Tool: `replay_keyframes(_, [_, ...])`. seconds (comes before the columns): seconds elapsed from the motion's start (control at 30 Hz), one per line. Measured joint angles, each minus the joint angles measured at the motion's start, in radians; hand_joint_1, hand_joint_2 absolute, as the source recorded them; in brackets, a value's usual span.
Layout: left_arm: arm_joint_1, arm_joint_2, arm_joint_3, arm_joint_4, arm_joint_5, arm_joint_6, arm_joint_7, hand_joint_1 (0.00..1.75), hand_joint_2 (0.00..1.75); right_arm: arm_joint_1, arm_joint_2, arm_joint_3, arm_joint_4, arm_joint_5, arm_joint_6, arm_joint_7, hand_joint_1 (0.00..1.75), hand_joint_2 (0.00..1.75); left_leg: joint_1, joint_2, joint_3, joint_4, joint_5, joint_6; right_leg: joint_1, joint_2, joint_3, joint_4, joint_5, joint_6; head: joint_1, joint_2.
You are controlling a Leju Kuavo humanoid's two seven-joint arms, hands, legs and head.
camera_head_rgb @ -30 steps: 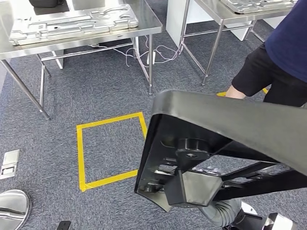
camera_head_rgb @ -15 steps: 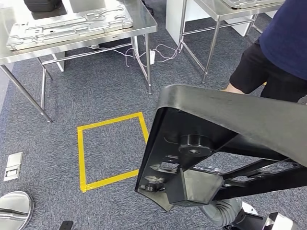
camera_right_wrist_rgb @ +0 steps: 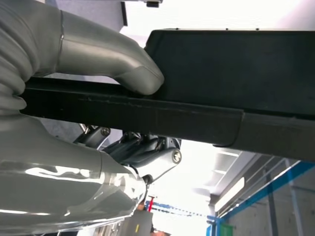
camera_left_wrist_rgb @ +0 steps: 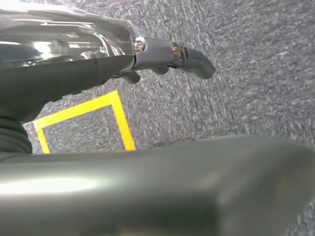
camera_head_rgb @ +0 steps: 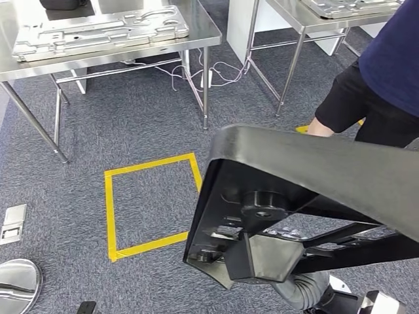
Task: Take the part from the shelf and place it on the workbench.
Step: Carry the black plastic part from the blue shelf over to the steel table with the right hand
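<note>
A robot looks down at a grey carpeted floor (camera_head_rgb: 148,118) while carrying a large black part (camera_head_rgb: 316,176), a flat moulded frame with ribs and a round boss on its underside. The part fills the near right of the head view, held off the floor and tilted, its underside turned toward the camera.

The right hand (camera_right_wrist_rgb: 111,73) is clamped on the part: in the right wrist view the thick grey thumb presses on one face of a black bar of the frame while darker fingers (camera_right_wrist_rgb: 148,157) curl under the other side. This pinch on a bar looks chosen because the frame is too wide to wrap around.

The left hand (camera_left_wrist_rgb: 167,54) hangs over the carpet in the left wrist view with its dark fingers stretched out and nothing in them, so it seems to take no share of the load.

On the floor at centre left lies a square of yellow tape (camera_head_rgb: 148,206), probably a standing mark. Beyond it, at far left, a steel table (camera_head_rgb: 207,29) carries a flat silver metal panel (camera_head_rgb: 99,29); this may be the workbench, so the part likely has a walk ahead. A second steel table (camera_head_rgb: 291,13) stands at far right. A person in dark clothes (camera_head_rgb: 375,85) stands just beyond the part on the right, close enough to mind.
</note>
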Motion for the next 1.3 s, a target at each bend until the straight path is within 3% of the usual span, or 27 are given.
replay_keyframes(0.03, [0.001, 0.0, 0.0, 0.0, 0.0, 0.0, 0.0, 0.0, 1.75, 0.001, 0.0, 0.0, 0.0, 0.0, 0.0, 0.0, 1.75, 1.75, 0.0, 0.001, 0.0, 0.0, 0.0, 0.0, 0.0, 0.0, -0.029, 0.062, -0.022, 0.003, 0.0, 0.0])
replay_keyframes(0.07, [0.001, 0.0, 0.0, 0.0, 0.0, 0.0, 0.0, 0.0, 1.75, 0.002, 0.0, 0.0, 0.001, 0.0, 0.0, 0.0, 1.75, 1.75, -0.001, 0.001, 0.0, 0.0, 0.0, 0.0, 0.0, 0.0, -0.046, 0.097, -0.026, 0.005, 0.0, 0.0])
replay_keyframes(0.1, [0.001, 0.0, 0.0, 0.0, 0.0, 0.0, 0.0, 0.0, 1.75, 0.002, 0.0, 0.0, 0.001, 0.0, 0.0, 0.0, 1.75, 1.75, -0.001, 0.001, 0.001, 0.0, -0.001, 0.0, -0.001, 0.0, -0.045, 0.093, -0.01, 0.006, 0.0, 0.0])
replay_keyframes(0.17, [0.001, 0.0, 0.0, 0.0, 0.0, 0.0, 0.0, 0.0, 1.75, 0.002, 0.0, 0.0, 0.001, 0.0, 0.0, 0.0, 1.75, 1.75, 0.0, 0.001, 0.005, 0.002, -0.003, -0.003, -0.001, -0.001, 0.01, -0.027, 0.062, 0.008, 0.0, 0.0])
replay_keyframes(0.23, [0.0, 0.0, 0.0, 0.0, 0.0, 0.0, 0.0, 0.0, 1.75, 0.001, 0.0, 0.0, 0.001, 0.0, 0.0, 0.0, 1.75, 1.75, -0.004, 0.0, 0.006, 0.006, -0.008, -0.011, 0.0, -0.001, 0.062, -0.144, 0.107, 0.003, 0.0, 0.0])
replay_keyframes(0.27, [0.0, 0.0, 0.0, 0.0, 0.0, 0.0, 0.0, 0.0, 1.75, 0.001, 0.0, 0.0, 0.001, 0.0, 0.0, 0.0, 1.75, 1.75, -0.006, -0.001, 0.004, 0.008, -0.01, -0.015, 0.001, 0.0, 0.072, -0.169, 0.111, -0.002, 0.0, 0.0])
replay_keyframes(0.4, [-0.001, 0.0, 0.0, 0.0, 0.0, 0.0, 0.0, 0.0, 1.75, 0.001, 0.0, 0.0, 0.001, 0.0, 0.0, 0.0, 1.75, 1.75, -0.004, -0.001, 0.0, 0.022, -0.023, -0.028, 0.001, 0.0, 0.072, -0.175, 0.11, -0.03, -0.001, 0.0])
replay_keyframes(0.47, [-0.001, -0.001, 0.0, 0.0, 0.0, 0.0, 0.0, 0.0, 1.75, 0.001, 0.0, 0.0, 0.0, 0.002, -0.001, 0.0, 1.75, 1.75, -0.002, -0.001, -0.032, 0.099, -0.075, -0.038, -0.002, -0.004, 0.071, -0.176, 0.112, -0.041, -0.001, 0.0])
replay_keyframes(0.53, [0.002, -0.002, 0.0, 0.0, 0.002, -0.001, 0.011, 0.0, 1.75, -0.013, 0.001, 0.001, 0.002, 0.046, -0.03, -0.006, 1.75, 1.75, 0.001, -0.001, -0.092, 0.234, -0.136, -0.045, -0.002, -0.005, 0.069, -0.175, 0.111, -0.044, -0.001, 0.0])
replay_keyframes(0.57, [0.005, -0.002, 0.001, 0.0, 0.004, -0.001, 0.019, 0.0, 1.75, -0.031, 0.002, 0.002, 0.004, 0.081, -0.054, -0.007, 1.75, 1.75, 0.001, -0.001, -0.115, 0.281, -0.148, -0.046, -0.002, -0.004, 0.069, -0.175, 0.112, -0.044, -0.001, 0.0])
replay_keyframes(0.6, [0.008, -0.002, 0.001, 0.0, 0.006, -0.002, 0.026, 0.0, 1.75, -0.057, 0.004, 0.002, 0.007, 0.116, -0.078, -0.005, 1.75, 1.75, 0.001, -0.001, -0.122, 0.295, -0.14, -0.046, -0.001, -0.002, 0.069, -0.175, 0.112, -0.044, -0.001, 0.0])
replay_keyframes(0.63, [0.011, -0.003, 0.002, 0.0, 0.008, -0.002, 0.031, 0.0, 1.75, -0.085, 0.007, 0.003, 0.011, 0.138, -0.095, 0.001, 1.75, 1.75, 0.001, -0.001, -0.11, 0.266, -0.113, -0.043, -0.001, 0.0, 0.072, -0.175, 0.111, -0.044, -0.001, 0.0])
replay_keyframes(0.7, [0.012, -0.004, 0.002, 0.0, 0.011, -0.003, 0.034, 0.0, 1.75, -0.129, 0.012, 0.003, 0.017, 0.146, -0.108, 0.011, 1.75, 1.75, 0.0, -0.002, -0.053, 0.135, -0.04, -0.034, 0.0, 0.001, 0.077, -0.175, 0.109, -0.041, -0.001, 0.0])
replay_keyframes(0.77, [0.012, -0.005, 0.003, 0.0, 0.012, -0.003, 0.036, 0.0, 1.75, -0.155, 0.016, 0.003, 0.022, 0.146, -0.111, 0.015, 1.75, 1.75, -0.004, -0.002, -0.014, 0.038, -0.003, -0.026, 0.003, 0.0, 0.075, -0.173, 0.107, -0.035, -0.001, 0.0])
replay_keyframes(0.83, [0.014, -0.006, 0.004, 0.0, 0.013, -0.003, 0.038, 0.0, 1.75, -0.17, 0.018, 0.006, 0.028, 0.148, -0.111, 0.016, 1.75, 1.75, -0.007, -0.003, -0.011, 0.014, -0.003, -0.025, 0.006, 0.0, 0.069, -0.171, 0.106, -0.032, -0.001, 0.0])
replay_keyframes(0.93, [0.019, -0.009, 0.004, 0.0, 0.013, -0.004, 0.04, 0.0, 1.75, -0.184, 0.018, 0.01, 0.037, 0.143, -0.111, 0.016, 1.75, 1.75, -0.008, -0.004, -0.012, 0.011, -0.003, -0.026, 0.005, -0.002, 0.07, -0.174, 0.106, -0.038, 0.0, 0.0])
replay_keyframes(1.3, [0.017, -0.01, 0.005, 0.0, 0.01, -0.013, 0.038, 0.0, 1.75, -0.241, 0.028, 0.05, 0.053, 0.111, -0.104, 0.024, 1.75, 1.75, -0.011, -0.004, -0.012, 0.013, -0.005, -0.02, 0.003, -0.002, 0.075, -0.185, 0.111, -0.022, 0.0, 0.0])
